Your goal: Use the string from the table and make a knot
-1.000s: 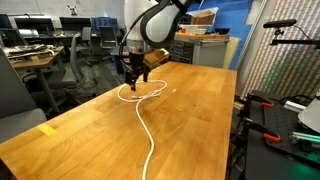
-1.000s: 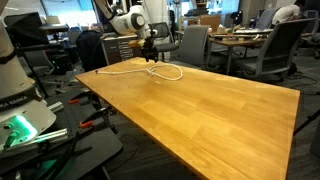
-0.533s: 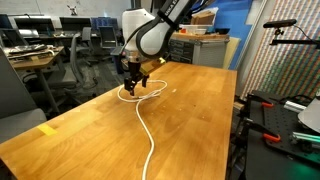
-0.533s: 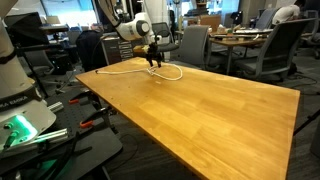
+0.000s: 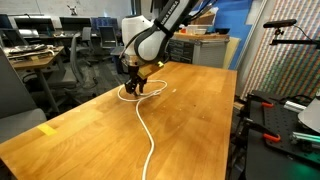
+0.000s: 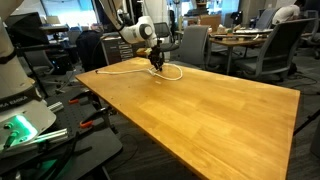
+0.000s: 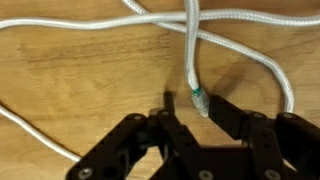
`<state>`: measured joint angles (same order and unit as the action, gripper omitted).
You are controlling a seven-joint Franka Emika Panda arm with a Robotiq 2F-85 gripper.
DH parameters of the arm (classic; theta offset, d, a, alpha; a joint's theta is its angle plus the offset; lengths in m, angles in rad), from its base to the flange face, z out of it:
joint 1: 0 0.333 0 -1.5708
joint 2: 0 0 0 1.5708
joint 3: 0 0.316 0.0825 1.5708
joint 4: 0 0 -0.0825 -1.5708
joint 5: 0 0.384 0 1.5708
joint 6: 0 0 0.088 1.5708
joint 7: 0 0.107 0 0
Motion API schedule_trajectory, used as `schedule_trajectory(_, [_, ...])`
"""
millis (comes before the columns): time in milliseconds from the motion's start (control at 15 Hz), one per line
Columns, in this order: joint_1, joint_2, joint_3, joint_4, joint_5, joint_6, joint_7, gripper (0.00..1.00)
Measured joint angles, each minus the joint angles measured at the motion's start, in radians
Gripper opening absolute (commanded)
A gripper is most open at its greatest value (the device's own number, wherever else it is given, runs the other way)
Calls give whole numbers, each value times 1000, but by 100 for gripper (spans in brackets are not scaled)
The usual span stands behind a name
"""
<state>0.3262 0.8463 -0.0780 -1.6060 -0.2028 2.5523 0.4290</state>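
Observation:
The string (image 5: 148,130) is a thin white cord running across the wooden table (image 5: 195,115) from the near edge to a loop at the far left corner. In an exterior view the loop (image 6: 170,73) lies by the gripper (image 6: 155,66). My gripper (image 5: 133,88) is down at the tabletop over that loop. In the wrist view the string (image 7: 190,40) crosses itself at the top, and its tipped end (image 7: 199,100) hangs between the fingers. The gripper (image 7: 190,104) is partly narrowed. The end lies against the right finger, with bare wood showing between it and the left finger.
A yellow tape mark (image 5: 47,129) sits near the table's left front edge. Office chairs (image 6: 195,45) and cluttered desks (image 5: 30,50) stand behind the table. A stand with a green light (image 6: 20,125) and cables is beside the near corner.
The gripper has come down onto the table at the loop. Its fingers have drawn inward around the string's end.

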Motion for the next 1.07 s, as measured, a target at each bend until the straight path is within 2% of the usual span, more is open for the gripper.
schedule_trajectory(67, [0,3,-4,5,4,0,7,5])
schedule_trajectory(200, [-1,9,-15,16,15,0,21,0])
schedule_trajectory(333, [-3,19,-28,34,32,0,37,3])
schedule_trajectory(667, [-26,64,-42,108,86,3,92,2])
schedule_trajectory(933, [-29,109,-59,180,138,8,189,2])
schedule_trajectory(1000, [-30,121,-62,201,149,8,214,6])
schedule_trajectory(1067, [-30,132,-65,219,152,8,236,34])
